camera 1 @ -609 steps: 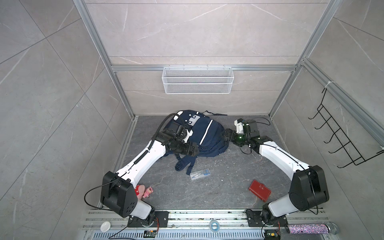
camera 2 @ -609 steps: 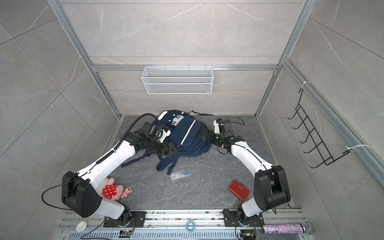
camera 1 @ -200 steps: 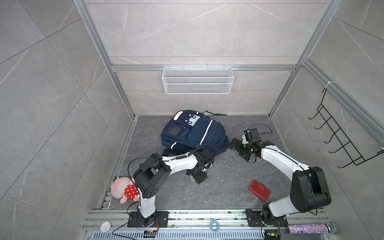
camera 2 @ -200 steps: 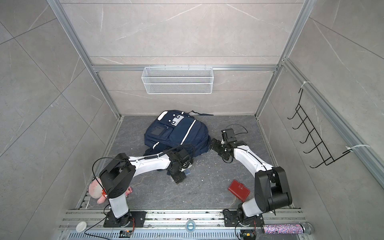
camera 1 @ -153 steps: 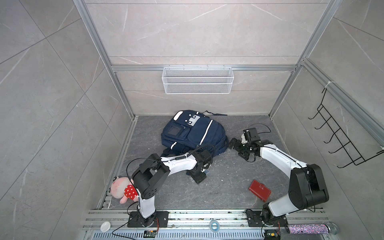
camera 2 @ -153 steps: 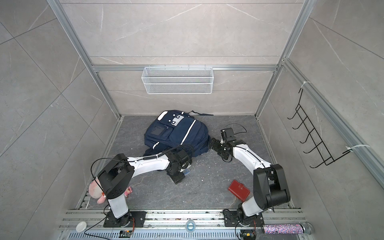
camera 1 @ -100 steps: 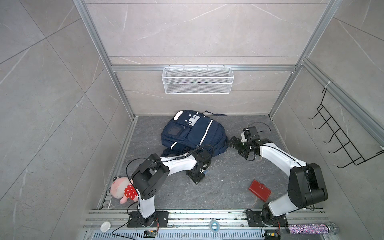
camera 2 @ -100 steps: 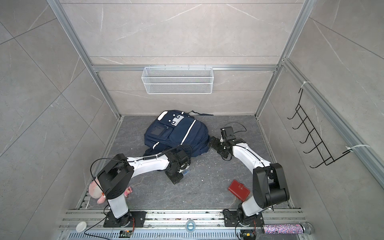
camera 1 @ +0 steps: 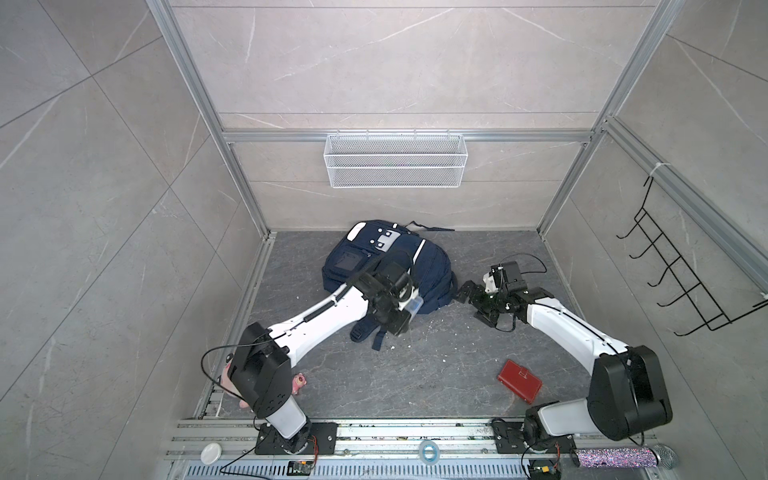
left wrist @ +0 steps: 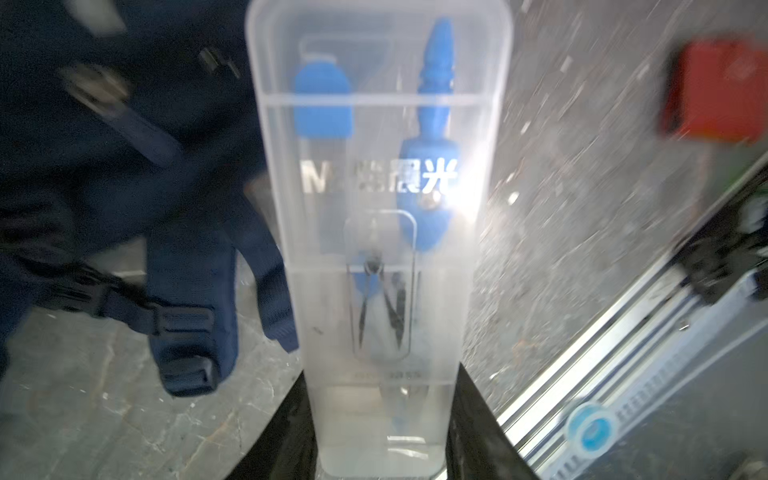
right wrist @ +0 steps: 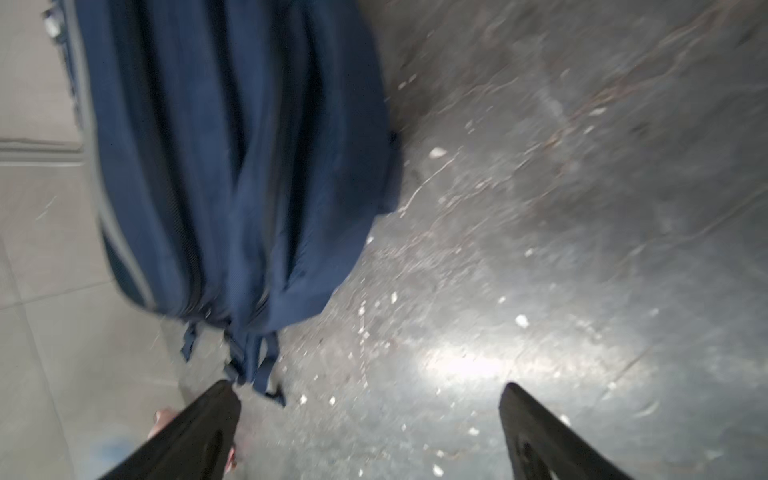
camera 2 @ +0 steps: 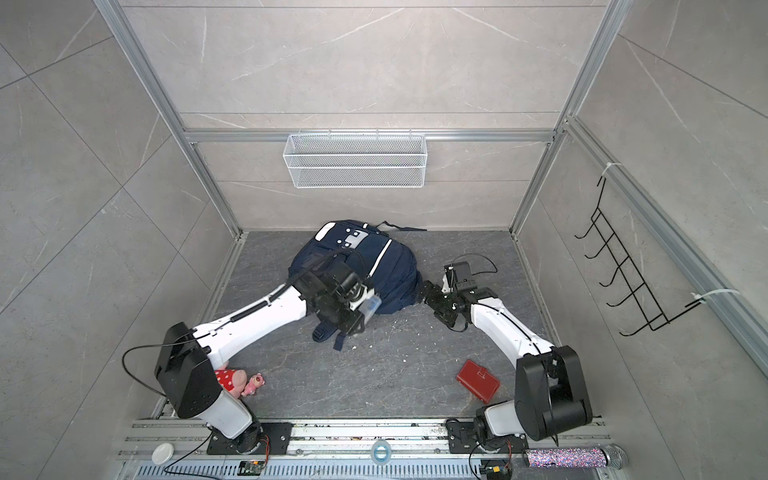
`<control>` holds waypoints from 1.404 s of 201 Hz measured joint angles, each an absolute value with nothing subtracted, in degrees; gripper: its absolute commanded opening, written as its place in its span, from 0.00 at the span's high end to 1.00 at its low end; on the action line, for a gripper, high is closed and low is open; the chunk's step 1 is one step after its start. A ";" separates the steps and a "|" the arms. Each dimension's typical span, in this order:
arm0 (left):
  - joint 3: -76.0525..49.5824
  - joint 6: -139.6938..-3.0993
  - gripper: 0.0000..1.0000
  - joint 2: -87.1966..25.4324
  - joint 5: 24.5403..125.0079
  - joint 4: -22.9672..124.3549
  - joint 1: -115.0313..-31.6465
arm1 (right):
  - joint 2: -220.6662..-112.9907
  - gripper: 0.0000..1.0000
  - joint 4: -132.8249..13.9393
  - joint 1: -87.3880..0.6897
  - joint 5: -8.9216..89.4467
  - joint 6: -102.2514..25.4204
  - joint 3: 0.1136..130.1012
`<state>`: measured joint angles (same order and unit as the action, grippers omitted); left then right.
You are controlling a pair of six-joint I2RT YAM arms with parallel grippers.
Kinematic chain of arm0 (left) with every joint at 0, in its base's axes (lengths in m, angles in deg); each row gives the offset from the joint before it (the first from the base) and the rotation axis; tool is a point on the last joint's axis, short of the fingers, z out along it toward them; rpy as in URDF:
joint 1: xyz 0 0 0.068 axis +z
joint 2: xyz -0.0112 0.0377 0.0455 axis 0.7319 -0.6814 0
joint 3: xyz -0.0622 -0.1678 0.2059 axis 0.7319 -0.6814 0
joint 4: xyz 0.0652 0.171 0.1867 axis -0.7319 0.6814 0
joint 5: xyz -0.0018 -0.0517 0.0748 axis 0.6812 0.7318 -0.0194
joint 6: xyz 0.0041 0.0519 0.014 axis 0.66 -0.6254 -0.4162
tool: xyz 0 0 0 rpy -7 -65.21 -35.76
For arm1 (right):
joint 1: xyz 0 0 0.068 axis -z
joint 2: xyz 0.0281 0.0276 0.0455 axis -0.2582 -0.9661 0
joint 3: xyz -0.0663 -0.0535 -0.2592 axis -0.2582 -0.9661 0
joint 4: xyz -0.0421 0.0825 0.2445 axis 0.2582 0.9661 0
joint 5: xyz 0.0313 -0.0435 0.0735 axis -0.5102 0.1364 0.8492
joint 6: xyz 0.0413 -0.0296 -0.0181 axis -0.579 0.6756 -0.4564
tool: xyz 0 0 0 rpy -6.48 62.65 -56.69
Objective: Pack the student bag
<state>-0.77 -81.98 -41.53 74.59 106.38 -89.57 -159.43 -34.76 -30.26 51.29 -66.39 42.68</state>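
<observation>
Student bag (camera 1: 432,266) is lying by bench (camera 1: 436,374) back edge, left hand (camera 1: 405,309) pinching clear compass case (left wrist: 374,208), right hand (right wrist: 370,395) spread.

wire basket (camera 1: 395,166), tape roll (camera 1: 428,451), glitter microphone (camera 1: 611,457)

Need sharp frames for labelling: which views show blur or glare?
Left wrist view: background motion-smeared, bright glare spot on the clear compass case; right wrist view: student bag and floor smeared, glare patch on the floor; both top views: largely sharp, evenly lit.
</observation>
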 measured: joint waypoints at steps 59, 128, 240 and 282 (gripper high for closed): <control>13.18 -76.32 0.84 -47.92 78.18 106.83 -81.18 | -161.40 0.01 -42.74 -37.31 60.01 -66.23 52.96; 21.02 -75.23 0.84 -55.28 78.66 107.23 -80.41 | -170.66 0.14 -56.42 -40.92 60.47 -72.05 57.90; 17.72 -74.64 0.85 -54.49 81.04 104.54 -80.04 | -174.82 0.54 -63.39 -42.89 58.77 -75.43 59.60; 16.89 -74.64 0.85 -53.93 81.17 104.17 -80.06 | -174.82 0.69 -63.43 -43.04 58.35 -75.19 59.60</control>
<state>16.89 -74.64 -53.93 81.17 104.17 -80.06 -174.82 -63.43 -43.04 58.35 -75.19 59.60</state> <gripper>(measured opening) 0.422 0.334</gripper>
